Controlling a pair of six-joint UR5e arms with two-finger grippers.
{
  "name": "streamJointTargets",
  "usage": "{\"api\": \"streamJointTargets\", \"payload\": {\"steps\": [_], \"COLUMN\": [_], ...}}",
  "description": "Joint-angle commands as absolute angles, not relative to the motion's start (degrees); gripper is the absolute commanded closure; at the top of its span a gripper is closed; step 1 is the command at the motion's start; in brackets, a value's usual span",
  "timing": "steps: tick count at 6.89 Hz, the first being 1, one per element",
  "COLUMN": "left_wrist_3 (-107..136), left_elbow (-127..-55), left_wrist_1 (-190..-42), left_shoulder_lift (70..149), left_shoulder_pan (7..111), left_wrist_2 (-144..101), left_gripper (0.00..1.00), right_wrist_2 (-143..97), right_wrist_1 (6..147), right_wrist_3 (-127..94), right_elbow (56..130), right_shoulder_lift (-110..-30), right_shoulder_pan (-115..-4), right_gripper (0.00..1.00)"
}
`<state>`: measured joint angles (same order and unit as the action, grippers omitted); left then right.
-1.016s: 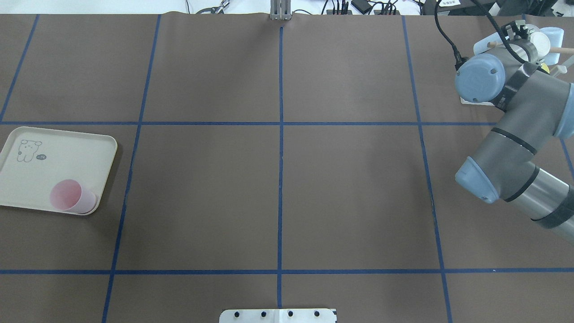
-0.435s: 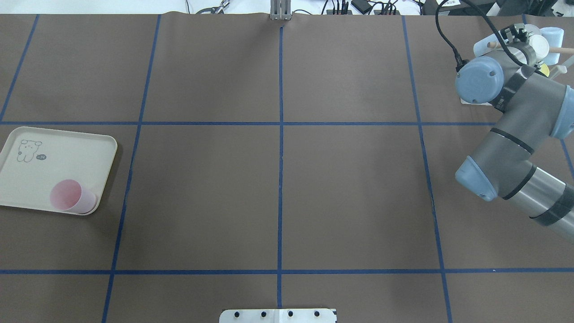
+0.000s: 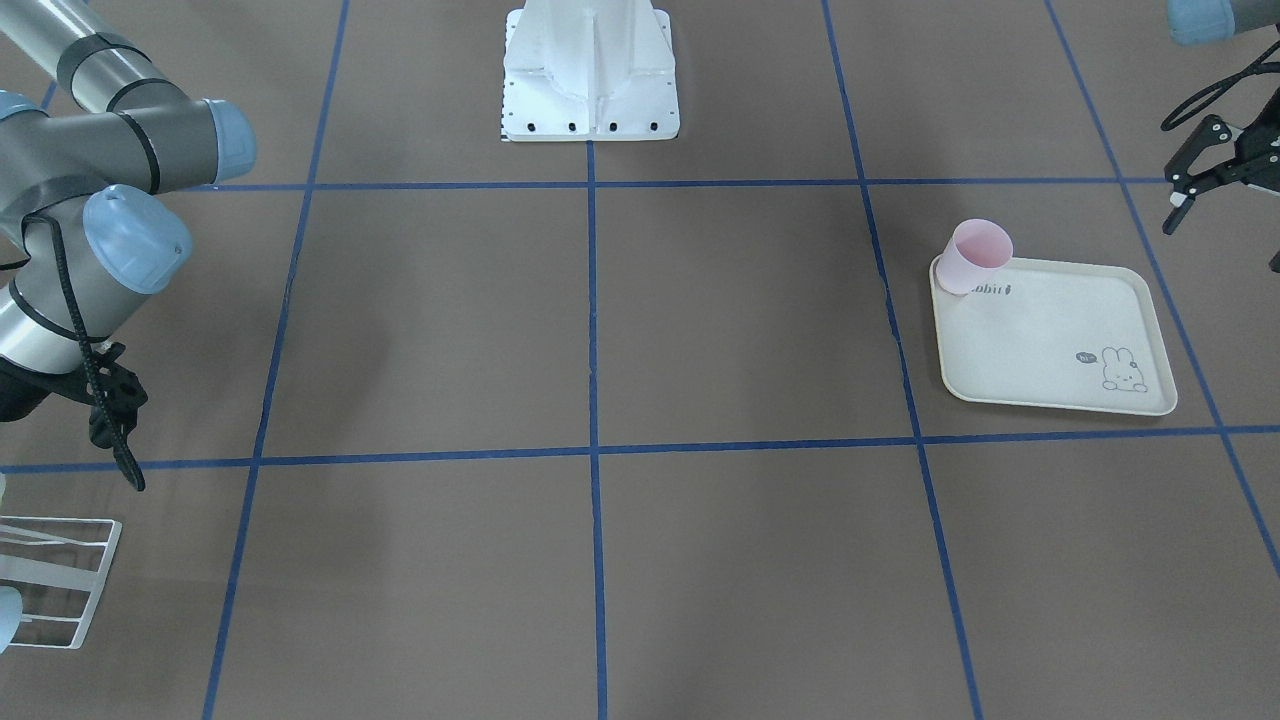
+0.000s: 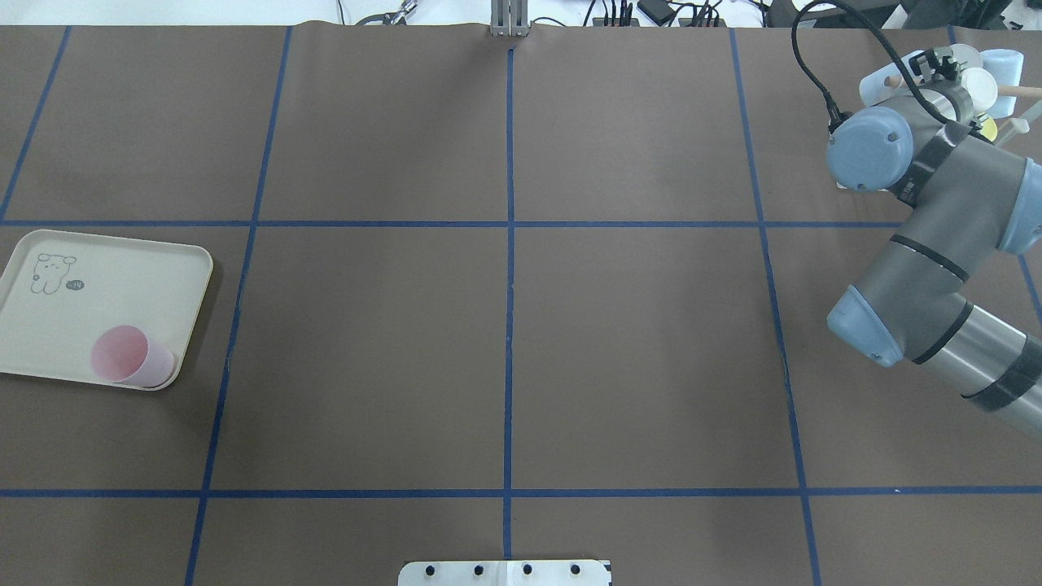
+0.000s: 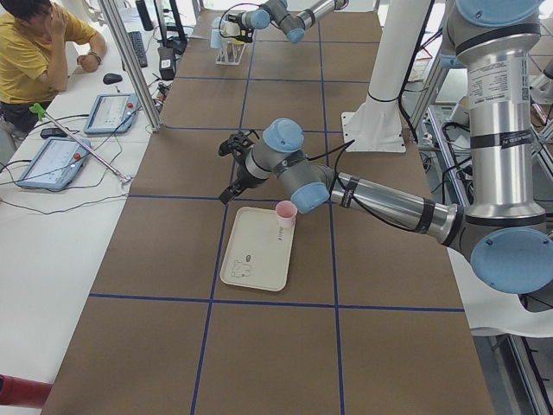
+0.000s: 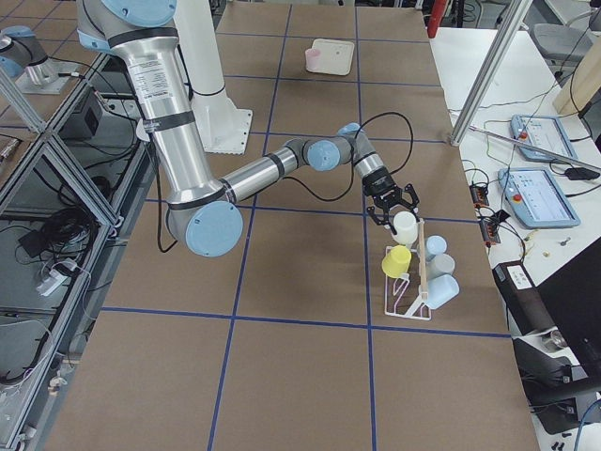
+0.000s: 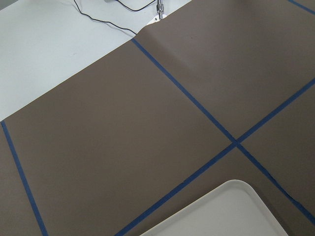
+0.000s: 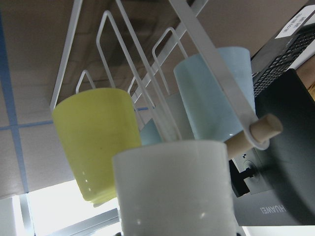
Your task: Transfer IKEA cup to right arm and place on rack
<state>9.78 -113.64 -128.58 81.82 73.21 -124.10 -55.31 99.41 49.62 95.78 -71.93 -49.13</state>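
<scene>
A pink cup point(image 4: 130, 356) stands in the near corner of the cream rabbit-print tray point(image 4: 98, 277) at the table's left; it also shows in the front-facing view point(image 3: 975, 255). My left gripper point(image 3: 1220, 235) hovers open and empty beside the tray, apart from the cup. At the far right, the right arm point(image 4: 936, 268) reaches to the white wire rack point(image 6: 413, 301). A white cup point(image 6: 405, 226) hangs on the rack, and my right gripper point(image 6: 392, 211) is partly closed on it, most likely holding it. The lower middle of the right wrist view is filled by that white cup point(image 8: 172, 187).
A yellow cup point(image 6: 395, 260) and pale blue cups point(image 6: 441, 289) also hang on the rack, which has a wooden dowel point(image 8: 256, 132). A person point(image 5: 30, 52) sits at the side bench with tablets. The robot's white base point(image 3: 590, 70) stands at mid-table.
The right wrist has moved slightly down with the white cup at the rack. The pink cup and tray have not moved.
</scene>
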Motion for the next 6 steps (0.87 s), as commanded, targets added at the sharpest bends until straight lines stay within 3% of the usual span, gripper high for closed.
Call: {"api": "streamJointTargets", "payload": {"steps": [1, 4, 6], "left_wrist_3": [10.2, 10.2, 10.28], "left_elbow": [-113.56, -113.56, -113.55], "left_wrist_1": [-128.58, -128.58, -128.58], "left_shoulder_lift": [81.91, 82.0, 82.0], "left_shoulder_pan": [73.21, 73.21, 73.21], "left_wrist_2": [-124.1, -124.1, -124.1], "left_gripper": [0.0, 0.0, 0.0], "right_wrist_2": [-55.28, -55.28, -55.28], "right_wrist_1": [99.4, 99.4, 99.4], "right_wrist_3": [49.57, 49.66, 49.75], "right_elbow": [94.23, 93.25, 93.25], "right_shoulder_lift": [-71.72, -71.37, -71.19], "right_shoulder_pan": [-48.35, -47.37, -47.29], "right_gripper": [0.47, 0.02, 0.02]}}
